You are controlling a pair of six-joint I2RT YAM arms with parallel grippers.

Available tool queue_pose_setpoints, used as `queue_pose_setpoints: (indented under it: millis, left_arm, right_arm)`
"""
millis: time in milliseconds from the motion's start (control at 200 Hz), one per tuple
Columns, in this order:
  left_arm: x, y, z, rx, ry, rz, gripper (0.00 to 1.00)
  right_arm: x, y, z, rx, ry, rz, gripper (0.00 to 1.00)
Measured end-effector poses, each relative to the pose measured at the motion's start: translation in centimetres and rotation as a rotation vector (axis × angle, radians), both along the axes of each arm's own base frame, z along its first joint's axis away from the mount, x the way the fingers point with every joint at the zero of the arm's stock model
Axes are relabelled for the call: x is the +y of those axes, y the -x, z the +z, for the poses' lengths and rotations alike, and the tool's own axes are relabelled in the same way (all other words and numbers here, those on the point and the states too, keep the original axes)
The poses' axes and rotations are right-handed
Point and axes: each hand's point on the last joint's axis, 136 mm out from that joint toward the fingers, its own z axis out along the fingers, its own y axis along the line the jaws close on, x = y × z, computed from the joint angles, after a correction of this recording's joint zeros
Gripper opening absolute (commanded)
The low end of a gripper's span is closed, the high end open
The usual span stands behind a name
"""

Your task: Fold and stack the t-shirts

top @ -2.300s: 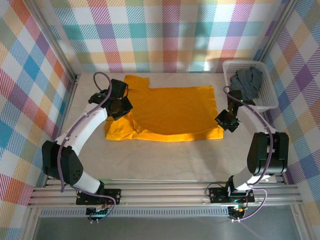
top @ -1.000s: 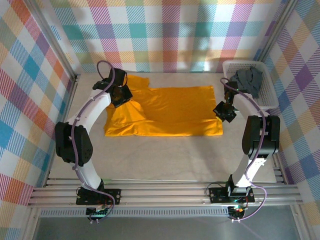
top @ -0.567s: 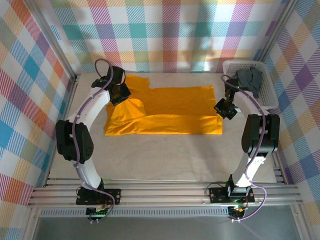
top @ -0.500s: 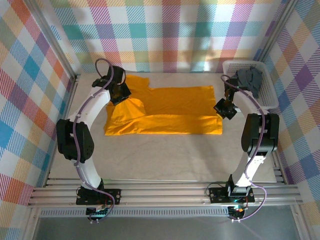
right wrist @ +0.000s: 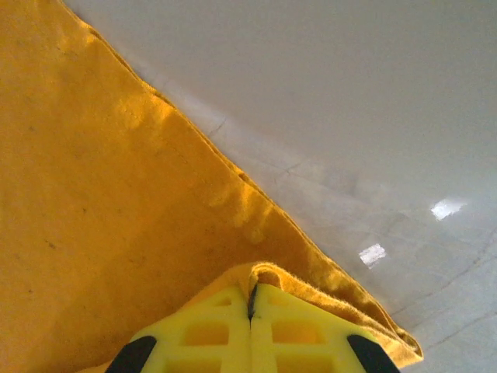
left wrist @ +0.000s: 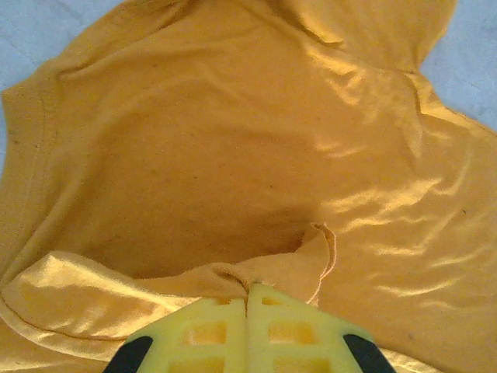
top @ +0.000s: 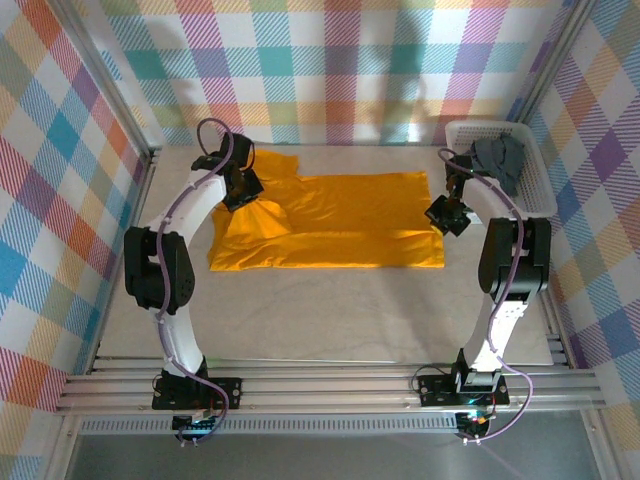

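Orange-yellow cloth t-shirt [top: 330, 222] is lying on the pale table [top: 330, 310], its pinched edges sitting farther back than earlier. Wrist views are showing left gripper [left wrist: 248, 291] and right gripper [right wrist: 251, 294] clamping its folds; overhead, dark grey t-shirt [top: 497, 158] is resting in white mesh basket [top: 541, 190].

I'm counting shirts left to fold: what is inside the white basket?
A crumpled dark grey t-shirt lies in the white basket. Anything beneath it is hidden by the cloth.
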Motion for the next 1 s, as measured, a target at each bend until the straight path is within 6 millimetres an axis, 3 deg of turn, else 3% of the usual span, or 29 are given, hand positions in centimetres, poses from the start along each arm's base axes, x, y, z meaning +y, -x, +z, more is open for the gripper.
queue_pose_setpoints:
  millis: [25,60,160,215,340,490,605,710,830,1000]
  left_arm:
    - [0.0,-0.2,0.0,0.001,0.000,0.001,0.01]
    - [0.1,-0.5,0.0,0.000,-0.002,0.001,0.13]
    - [0.2,-1.4,0.2,-0.005,-0.012,-0.002,0.66]
    - [0.5,-1.3,0.4,-0.004,-0.025,0.005,0.76]
    - [1.8,0.4,1.1,-0.005,-0.046,0.040,0.75]
    - [5.2,7.6,0.6,0.040,-0.033,0.130,0.72]
    - [8.0,12.7,-2.2,0.107,0.013,0.233,0.71]
    - [9.2,15.8,-6.6,0.211,0.075,0.308,0.70]
    - [9.2,17.0,-9.3,0.268,0.133,0.341,0.66]
    - [8.6,15.5,-10.1,0.244,0.186,0.351,0.58]
  right_arm:
    - [0.0,-0.1,-0.1,0.000,0.001,0.003,0.10]
    - [0.0,-0.4,-0.2,0.002,0.001,0.006,0.21]
    - [0.0,-0.9,0.0,-0.010,0.007,0.031,0.43]
    - [0.0,-1.1,0.2,-0.018,0.013,0.051,0.51]
    - [-0.2,-0.9,1.2,-0.046,0.031,0.088,0.56]
    - [0.0,1.5,4.0,-0.106,0.032,0.134,0.54]
    - [0.5,4.8,4.9,-0.130,0.006,0.149,0.55]
    - [0.9,7.6,3.6,-0.107,-0.045,0.148,0.55]
    - [1.0,9.8,0.7,-0.043,-0.115,0.125,0.54]
    - [0.6,10.5,-0.9,-0.023,-0.176,0.083,0.54]
